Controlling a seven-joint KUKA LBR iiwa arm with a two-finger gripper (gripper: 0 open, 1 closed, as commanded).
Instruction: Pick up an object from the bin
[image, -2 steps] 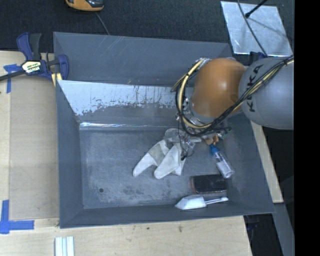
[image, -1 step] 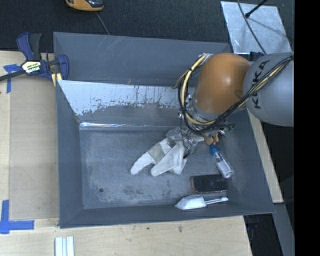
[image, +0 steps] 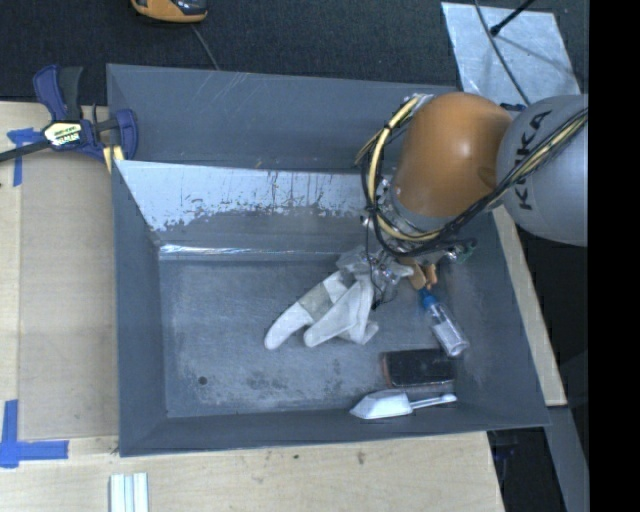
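**Gripper at the cloth's upper-right end**

Gripper (image: 385, 280) is low, centre-right of frame, at the upper-right end of a crumpled white fabric glove (image: 325, 315). Open or closed: cannot tell. The glove's long axis runs lower left to upper right across the scuffed grey metal bin (image: 200, 300). Lower right: one clear blue-capped bottle (image: 441, 325), one flat black rectangle (image: 418, 368), one silvery-white trowel.

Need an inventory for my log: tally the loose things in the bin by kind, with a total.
White crumpled cloth, possibly more than one piece: 1
Clear bottle with a blue cap: 1
Black flat rectangular case: 1
Silvery-white trowel with a handle: 1
Total: 4
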